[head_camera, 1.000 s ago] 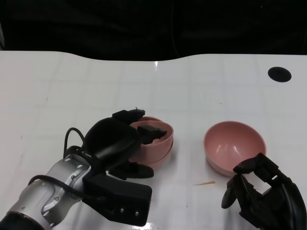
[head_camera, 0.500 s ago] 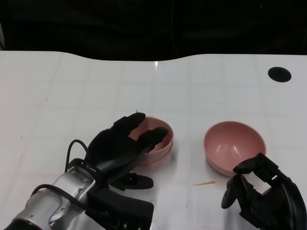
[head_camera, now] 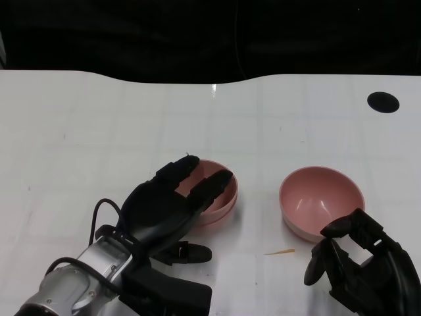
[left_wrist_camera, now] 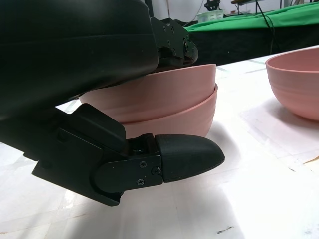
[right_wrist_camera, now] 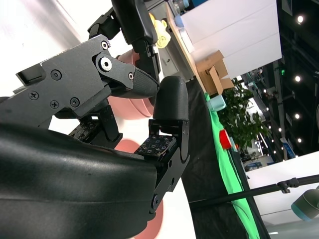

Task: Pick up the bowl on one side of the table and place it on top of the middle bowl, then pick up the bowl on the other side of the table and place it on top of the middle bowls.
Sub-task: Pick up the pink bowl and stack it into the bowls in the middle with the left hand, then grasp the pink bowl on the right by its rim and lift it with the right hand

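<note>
Table: white top [head_camera: 118,112] with a black backdrop along its far edge and a black round spot [head_camera: 383,101] at the far right.
Middle bowls: two pink bowls nested one in the other [head_camera: 222,201], standing upright near the table's centre; the left wrist view shows both rims, the upper just above the lower [left_wrist_camera: 164,99].
Right bowl: a single pink bowl [head_camera: 321,197] standing upright to the right of the stack, apart from it, its inside bare.
Left hand: [head_camera: 164,205] lies over the near left side of the stack with its fingers stretched out and apart, the tips reaching over the rim; it grips nothing. A lower finger [left_wrist_camera: 187,157] is held above the table just beside the bottom bowl.
Right hand: [head_camera: 352,260] at the near right, just in front of the single bowl, fingers curled loosely with gaps between them and nothing in them; not touching the bowl.
Scrap: a thin tan sliver [head_camera: 279,251] on the table, near side, between stack and single bowl.
</note>
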Motion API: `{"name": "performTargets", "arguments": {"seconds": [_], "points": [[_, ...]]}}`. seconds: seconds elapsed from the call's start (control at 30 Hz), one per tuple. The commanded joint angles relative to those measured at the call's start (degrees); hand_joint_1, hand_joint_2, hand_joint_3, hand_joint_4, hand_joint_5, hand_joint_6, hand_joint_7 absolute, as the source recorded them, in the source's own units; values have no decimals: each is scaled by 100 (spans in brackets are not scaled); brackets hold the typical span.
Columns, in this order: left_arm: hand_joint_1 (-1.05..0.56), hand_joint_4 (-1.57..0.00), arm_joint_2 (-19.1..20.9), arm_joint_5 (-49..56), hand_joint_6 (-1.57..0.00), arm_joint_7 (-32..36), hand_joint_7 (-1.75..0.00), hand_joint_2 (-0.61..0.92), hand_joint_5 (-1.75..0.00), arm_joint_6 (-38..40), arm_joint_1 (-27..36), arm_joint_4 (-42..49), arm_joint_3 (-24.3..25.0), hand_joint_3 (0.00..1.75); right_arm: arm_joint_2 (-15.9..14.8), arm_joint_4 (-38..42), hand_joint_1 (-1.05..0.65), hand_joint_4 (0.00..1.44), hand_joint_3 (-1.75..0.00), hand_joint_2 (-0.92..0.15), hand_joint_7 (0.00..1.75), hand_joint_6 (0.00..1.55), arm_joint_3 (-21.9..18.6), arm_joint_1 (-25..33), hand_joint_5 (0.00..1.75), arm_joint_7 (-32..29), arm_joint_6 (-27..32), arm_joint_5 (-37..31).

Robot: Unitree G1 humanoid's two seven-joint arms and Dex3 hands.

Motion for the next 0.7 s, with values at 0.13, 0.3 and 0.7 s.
{"name": "performTargets", "arguments": {"seconds": [0.13,0.3,0.7], "points": [[-99,0,181,-103,-4,-75,-1,92,0,-8,38,-365,111,74,-56,24,-15,90,-87,-66,134,75,-66,2,158,5,1,79],[-100,0,328,-439,-4,-528,-1,92,0,-10,167,-982,380,74,-60,50,-14,90,-87,-67,134,75,-72,-3,159,26,-59,59],[-22,-98,-46,-2897,-85,-818,-7,92,-12,-879,1298,-2189,1711,7,-20,94,-14,90,-87,-66,134,75,-82,-21,160,17,-91,82]]}}
